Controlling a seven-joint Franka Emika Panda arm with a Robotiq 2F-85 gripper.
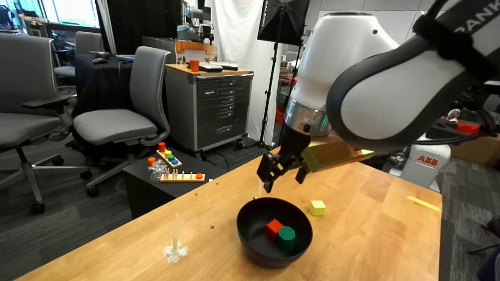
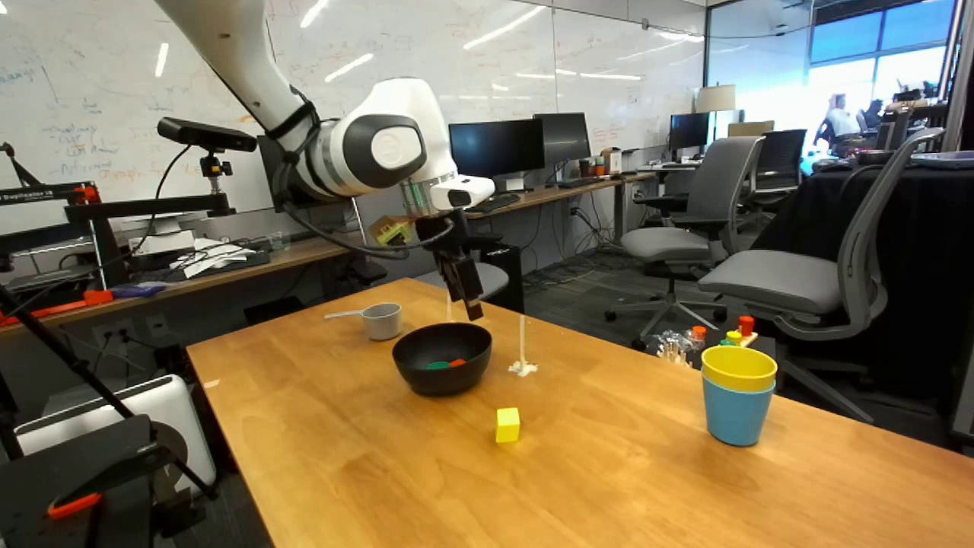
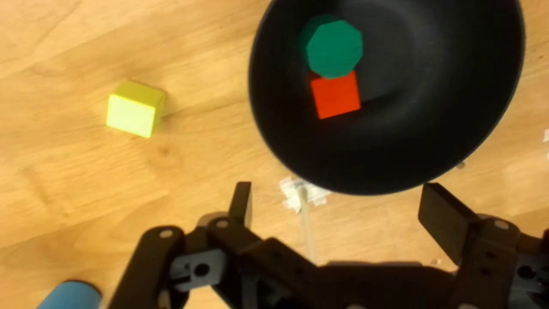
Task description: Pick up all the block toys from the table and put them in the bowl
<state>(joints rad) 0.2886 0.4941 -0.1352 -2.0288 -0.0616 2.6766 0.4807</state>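
Near the bowl (image 3: 411,86), yellow block (image 3: 134,110).

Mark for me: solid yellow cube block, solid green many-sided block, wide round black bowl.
Solid yellow cube block (image 3: 132,114), wrist view: its palest face.
Solid green many-sided block (image 3: 334,49), wrist view: its flat polygonal face.
Wide round black bowl (image 2: 443,383), in an exterior view: outer wall below the near rim.

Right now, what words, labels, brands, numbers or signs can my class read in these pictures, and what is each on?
"ABB": on the white robot.
"ANK": on the arm's dark strip; letters beside it are unclear or cut off.
"Duplicator": on the black machine bar; what follows is unclear.
Too small or blurred to read: marks on the whiteboard, photo lamp and drawer cabinet.
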